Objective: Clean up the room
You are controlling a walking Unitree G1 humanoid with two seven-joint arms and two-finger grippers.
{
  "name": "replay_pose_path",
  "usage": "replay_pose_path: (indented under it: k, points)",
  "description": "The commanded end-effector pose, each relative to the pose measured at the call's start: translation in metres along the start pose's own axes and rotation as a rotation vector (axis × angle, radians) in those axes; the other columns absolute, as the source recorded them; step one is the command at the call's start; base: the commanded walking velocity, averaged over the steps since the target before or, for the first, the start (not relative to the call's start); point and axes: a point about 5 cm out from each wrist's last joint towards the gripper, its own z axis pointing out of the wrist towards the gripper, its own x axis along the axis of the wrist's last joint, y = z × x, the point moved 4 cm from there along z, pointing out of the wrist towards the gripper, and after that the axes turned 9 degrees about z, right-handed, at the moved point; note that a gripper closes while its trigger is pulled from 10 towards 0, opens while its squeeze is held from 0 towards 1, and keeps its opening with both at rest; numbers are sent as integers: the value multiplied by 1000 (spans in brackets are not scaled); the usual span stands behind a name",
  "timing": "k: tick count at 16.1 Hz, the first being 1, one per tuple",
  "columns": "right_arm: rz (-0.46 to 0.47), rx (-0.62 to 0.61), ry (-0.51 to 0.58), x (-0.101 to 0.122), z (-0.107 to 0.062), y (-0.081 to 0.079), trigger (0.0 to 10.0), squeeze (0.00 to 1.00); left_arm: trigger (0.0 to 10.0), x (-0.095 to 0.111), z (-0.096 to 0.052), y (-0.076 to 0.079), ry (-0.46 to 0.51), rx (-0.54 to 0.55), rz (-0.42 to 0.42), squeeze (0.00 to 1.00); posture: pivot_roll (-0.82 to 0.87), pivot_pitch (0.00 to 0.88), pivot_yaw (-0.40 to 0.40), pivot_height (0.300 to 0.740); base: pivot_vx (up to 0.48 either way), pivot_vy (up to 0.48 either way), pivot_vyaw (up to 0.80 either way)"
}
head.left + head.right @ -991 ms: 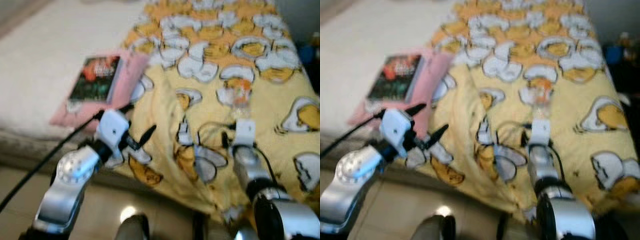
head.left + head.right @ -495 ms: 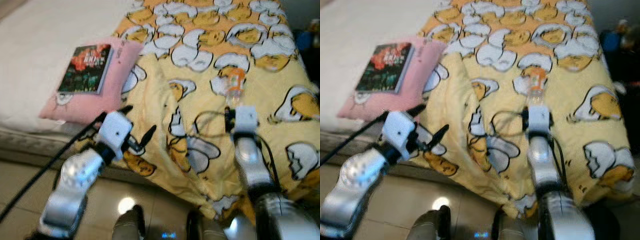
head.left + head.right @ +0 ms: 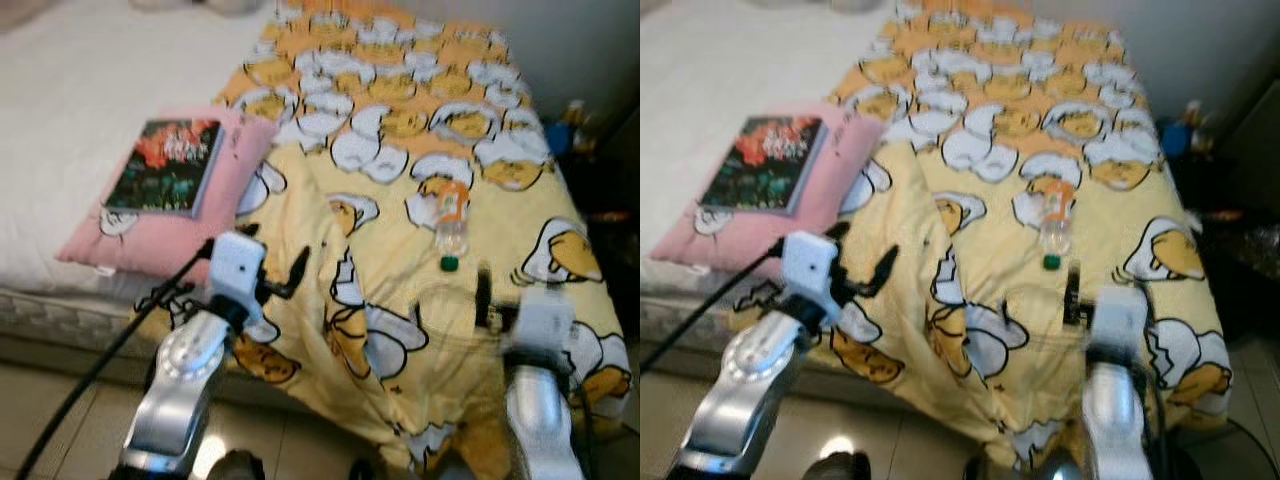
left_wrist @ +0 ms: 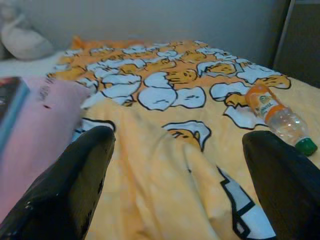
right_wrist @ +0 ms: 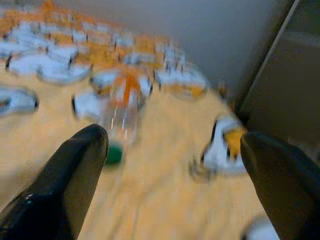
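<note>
On the yellow blanket [image 3: 330, 260], right of centre, lay a bottle [image 3: 452, 215], likely light and slippery, best gripped mid-body; both the left hand [image 3: 268, 262] and right hand [image 5: 170, 165] were spread apart.

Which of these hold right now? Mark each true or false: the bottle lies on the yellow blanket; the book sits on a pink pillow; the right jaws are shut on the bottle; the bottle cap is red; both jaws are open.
1. The bottle lies on the yellow blanket. True.
2. The book sits on the pink pillow. True.
3. The right gripper has its jaws shut on the bottle. False: the jaws are open and the bottle lies free on the blanket ahead of them.
4. The bottle cap is red. False: it is green.
5. Both grippers have open jaws. True: the left gripper is spread wide too.
</note>
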Motion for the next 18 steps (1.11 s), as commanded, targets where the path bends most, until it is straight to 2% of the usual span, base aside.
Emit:
replay_pose_path:
  k: [1, 3, 4, 5, 6, 7, 9, 12, 14, 15, 18]
  points:
    - [19, 5, 2, 8, 4, 0, 10000, 1000, 10000, -4, -1, 1, -14, 11, 3, 0, 9, 0, -33, 740, 0, 0, -744]
    - [26, 0, -21, 7, 9, -1, 10000, 1000, 10000, -7, 4, 2, -20, 16, 12, 0, 4, 0, -29, 740, 0, 448, -706]
    - [34, 34, -10, 9, 13, -12, 10000, 1000, 10000, -6, 15, 6, -9, 16, 18, 0, 1, 0, -24, 740, 0, 259, -688]
    - [26, 56, 1, 10, 13, -17, 10000, 1000, 10000, -2, 20, 7, 10, 5, 36, 0, -3, 0, -23, 740, 0, 0, -688]
    - [25, 66, -14, 8, 13, -18, 10000, 1000, 10000, -3, 24, 5, 9, 1, 60, 0, -8, 0, -22, 740, 0, 0, -681]
    - [20, 73, -34, 5, 12, -18, 10000, 1000, 10000, -8, 27, 2, -12, 0, 123, 0, -11, 0, -21, 740, 0, 0, -675]
    - [-3, 75, -64, -2, 13, -15, 10000, 1000, 10000, -11, 33, -13, -29, 56, 84, 0, -18, 0, -20, 740, 0, 0, -672]
    - [-15, 92, -89, -8, 13, -16, 10000, 1000, 10000, -13, 40, -8, -39, 50, 75, 0, -33, 0, -16, 740, 280, 0, -673]
    - [-20, 131, -95, -8, 12, -22, 10000, 1000, 10000, -13, 44, -2, -34, 52, 23, 0, -41, 0, -15, 740, 444, 0, -288]
    - [-17, 184, -63, -2, 11, -31, 10000, 0, 10000, -10, 52, 8, -22, 40, -3, 0, -48, 0, -14, 740, 446, 0, 0]
    - [-14, 163, -44, 3, 16, -30, 10000, 0, 10000, 2, 59, 18, 30, -11, 19, 0, -57, 0, -9, 740, 445, 0, 0]
